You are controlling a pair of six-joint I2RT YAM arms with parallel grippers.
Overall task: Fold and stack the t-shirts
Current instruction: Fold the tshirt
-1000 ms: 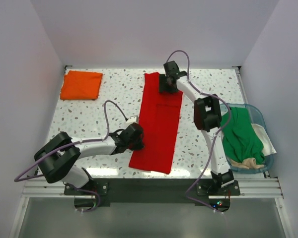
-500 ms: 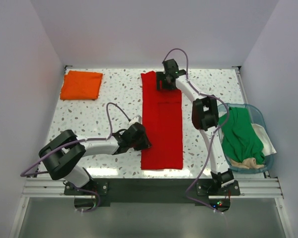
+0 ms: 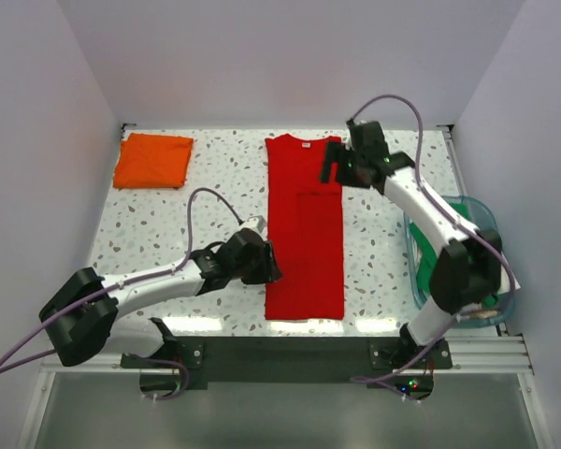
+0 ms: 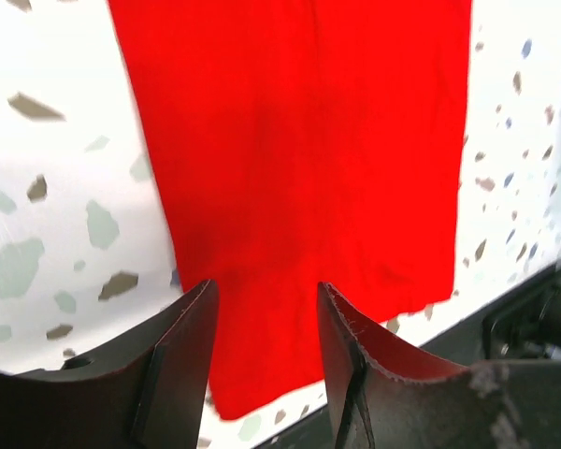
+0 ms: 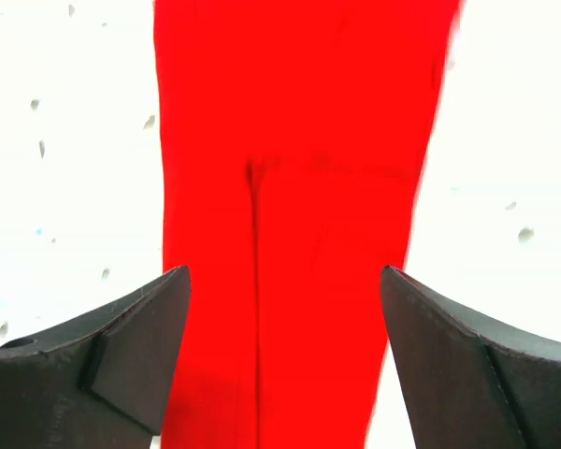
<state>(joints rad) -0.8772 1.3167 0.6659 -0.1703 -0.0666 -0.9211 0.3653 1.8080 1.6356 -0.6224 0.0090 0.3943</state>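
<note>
The red t-shirt lies flat as a long narrow strip down the middle of the table, neck label at the far end. It fills the left wrist view and the right wrist view. My left gripper is open and empty at the strip's left edge near its front end. My right gripper is open and empty over the strip's far right corner. A folded orange t-shirt lies at the far left. A green t-shirt lies in the tub.
The translucent teal tub stands at the right edge, holding the green shirt and a pale cloth. White walls close the table on three sides. The dark front rail runs along the near edge.
Both grippers have let go of the red shirt. It was straightened from a slant and now lies flat. The right arm swung right and higher; the left arm drew back slightly.
</note>
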